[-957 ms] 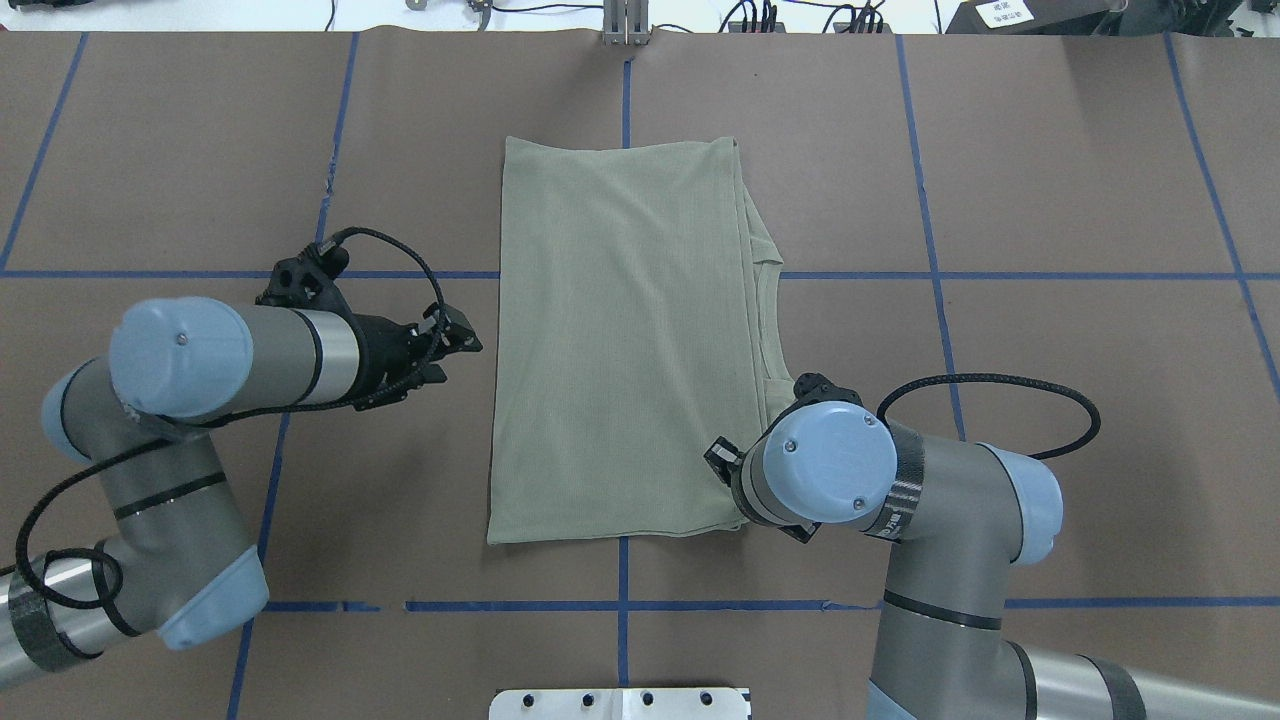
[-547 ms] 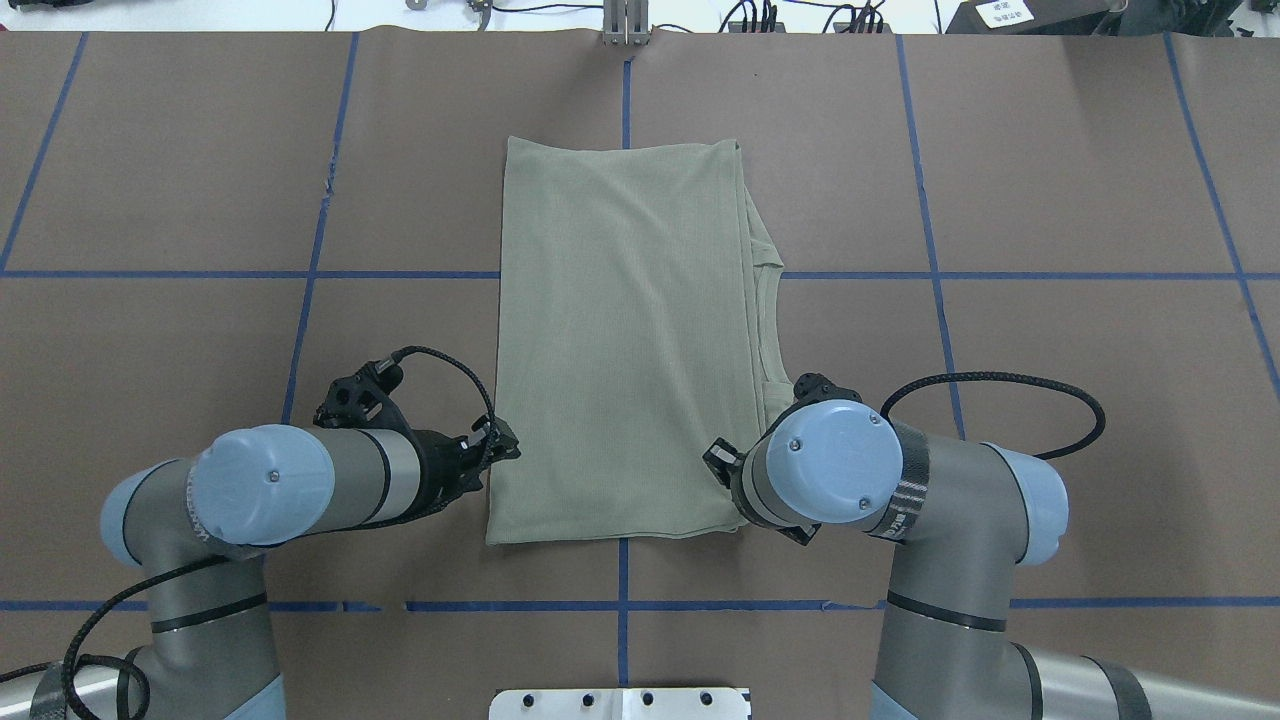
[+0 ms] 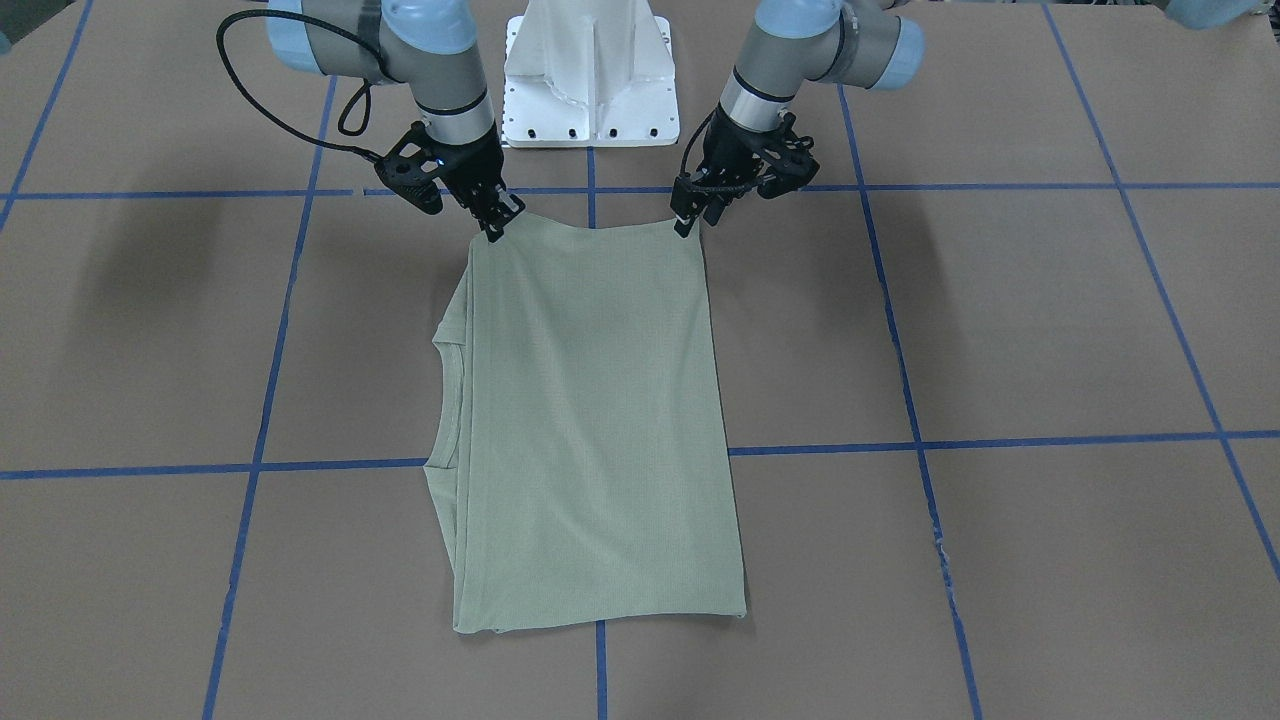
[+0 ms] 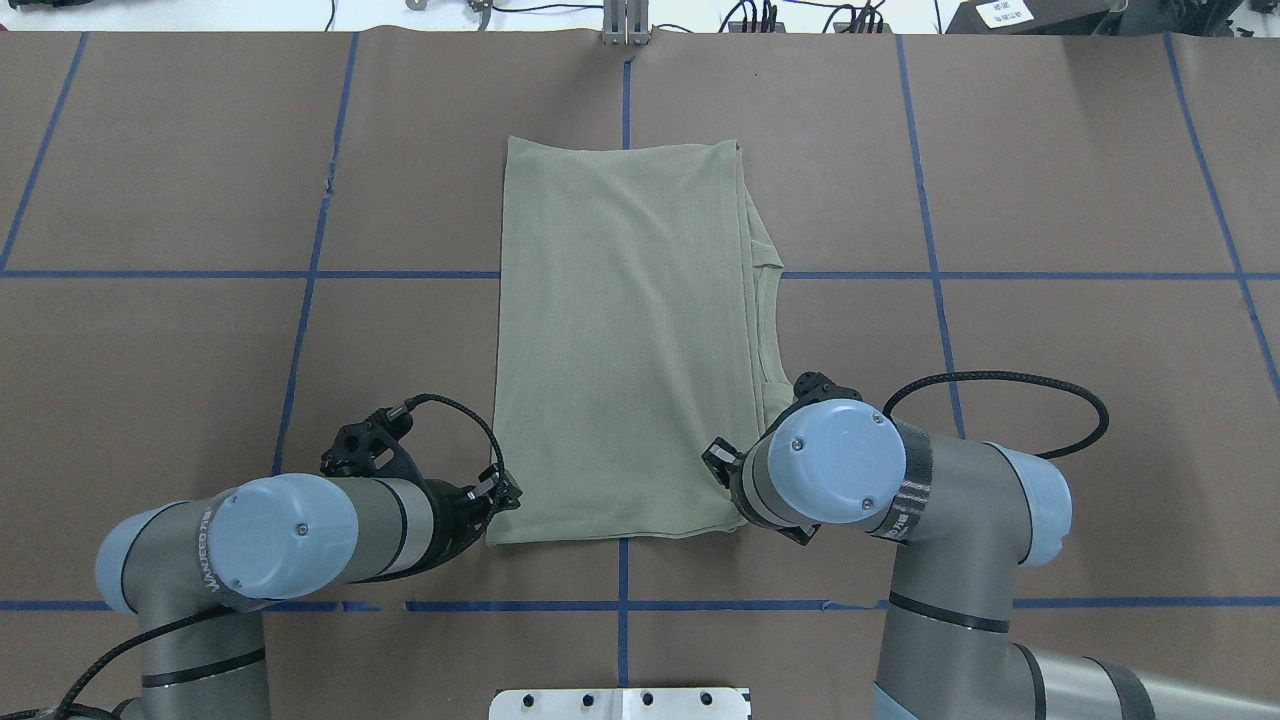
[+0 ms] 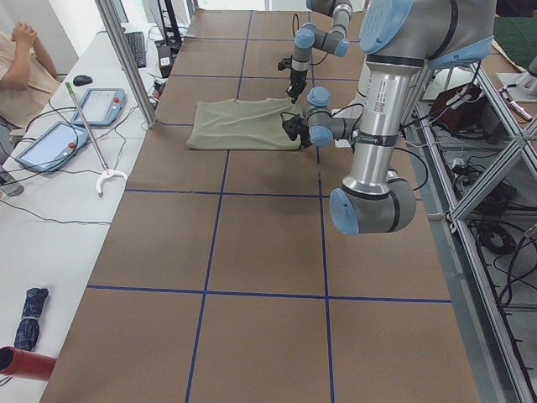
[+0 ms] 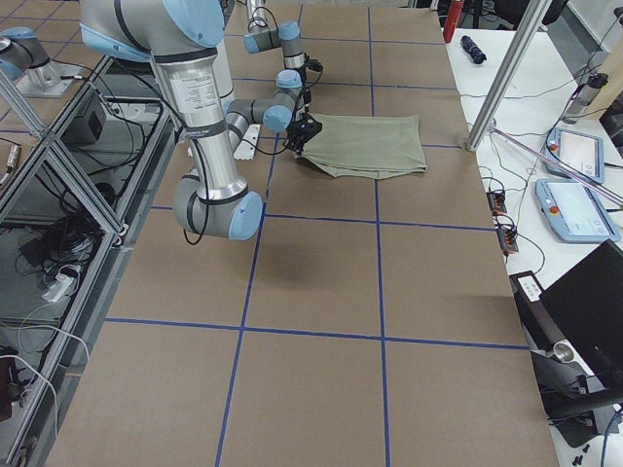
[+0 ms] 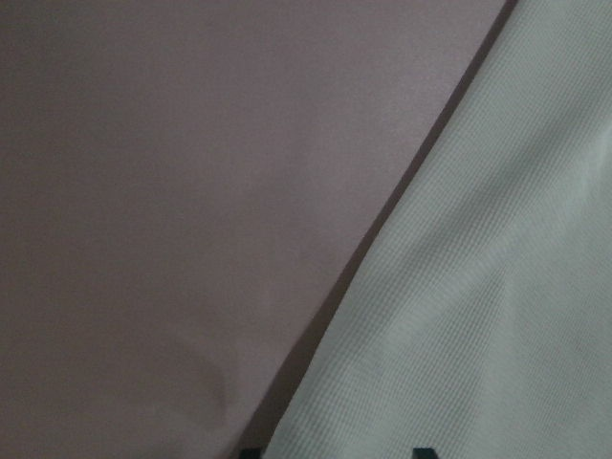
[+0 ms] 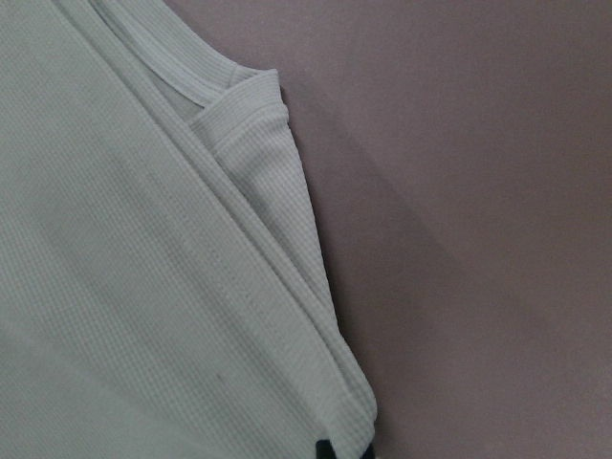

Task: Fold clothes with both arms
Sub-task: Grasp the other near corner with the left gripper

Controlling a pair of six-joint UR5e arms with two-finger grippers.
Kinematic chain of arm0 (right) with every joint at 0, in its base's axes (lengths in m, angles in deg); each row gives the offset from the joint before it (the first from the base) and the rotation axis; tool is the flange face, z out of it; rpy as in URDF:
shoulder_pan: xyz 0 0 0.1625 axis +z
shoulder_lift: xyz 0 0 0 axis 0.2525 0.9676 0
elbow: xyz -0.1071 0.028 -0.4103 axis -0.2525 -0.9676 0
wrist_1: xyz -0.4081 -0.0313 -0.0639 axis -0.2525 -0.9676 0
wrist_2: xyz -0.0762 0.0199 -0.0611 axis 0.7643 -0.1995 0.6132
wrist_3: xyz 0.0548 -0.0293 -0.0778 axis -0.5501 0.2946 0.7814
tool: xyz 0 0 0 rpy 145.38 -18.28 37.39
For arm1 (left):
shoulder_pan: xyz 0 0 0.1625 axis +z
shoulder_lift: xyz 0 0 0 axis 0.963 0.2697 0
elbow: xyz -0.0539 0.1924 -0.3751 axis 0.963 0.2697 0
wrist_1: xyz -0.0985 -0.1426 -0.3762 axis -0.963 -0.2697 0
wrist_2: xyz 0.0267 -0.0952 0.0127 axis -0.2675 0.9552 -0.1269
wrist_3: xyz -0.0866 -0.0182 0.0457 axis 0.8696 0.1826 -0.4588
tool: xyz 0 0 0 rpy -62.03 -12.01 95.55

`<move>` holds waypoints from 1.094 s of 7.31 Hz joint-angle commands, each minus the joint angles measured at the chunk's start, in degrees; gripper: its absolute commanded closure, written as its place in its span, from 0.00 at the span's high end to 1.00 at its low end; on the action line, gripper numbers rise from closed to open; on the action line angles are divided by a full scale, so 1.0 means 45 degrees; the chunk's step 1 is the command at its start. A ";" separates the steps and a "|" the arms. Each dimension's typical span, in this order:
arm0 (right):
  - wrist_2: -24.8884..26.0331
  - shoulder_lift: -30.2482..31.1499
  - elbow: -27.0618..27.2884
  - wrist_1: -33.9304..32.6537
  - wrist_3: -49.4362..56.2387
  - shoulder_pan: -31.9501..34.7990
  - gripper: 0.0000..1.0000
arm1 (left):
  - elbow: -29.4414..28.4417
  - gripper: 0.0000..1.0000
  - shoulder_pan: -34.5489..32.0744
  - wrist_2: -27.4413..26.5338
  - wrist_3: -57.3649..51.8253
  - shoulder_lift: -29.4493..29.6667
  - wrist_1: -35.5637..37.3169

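The sage-green shirt [image 4: 620, 340] lies flat on the brown table, folded into a tall rectangle, with the collar showing along its right side [image 3: 450, 400]. My left gripper [image 4: 500, 497] sits low at the shirt's near left corner [image 3: 690, 222]; in the left wrist view its fingertips stand wide apart over the shirt's edge [image 7: 478, 287], open. My right gripper [image 3: 495, 228] is at the near right corner, hidden under its wrist in the overhead view. In the right wrist view its tips are close together on the layered hem [image 8: 316, 382].
The white pedestal base [image 3: 590, 80] stands right behind both grippers. Blue tape lines [image 4: 310, 300] grid the table. Brown table surface lies on all sides of the shirt. An operators' bench with tablets [image 5: 50, 143] runs along the far edge.
My left arm swung from beside the shirt's left edge toward me and down to its near left corner. My right arm and the shirt stayed put.
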 commanded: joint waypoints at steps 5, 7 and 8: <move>0.0000 0.0022 0.0016 -0.0022 0.0002 0.0000 0.00 | -0.0192 0.13 0.0355 -0.0068 -0.0003 0.0028 0.0164; -0.0019 0.0022 0.0016 -0.0022 0.0002 0.0019 0.00 | -0.0153 0.00 0.0355 -0.0068 0.0016 0.0067 0.0164; -0.0020 0.0022 0.0074 -0.0022 0.0002 0.0000 0.00 | 0.0041 0.00 0.0355 -0.0068 0.0017 0.0048 0.0164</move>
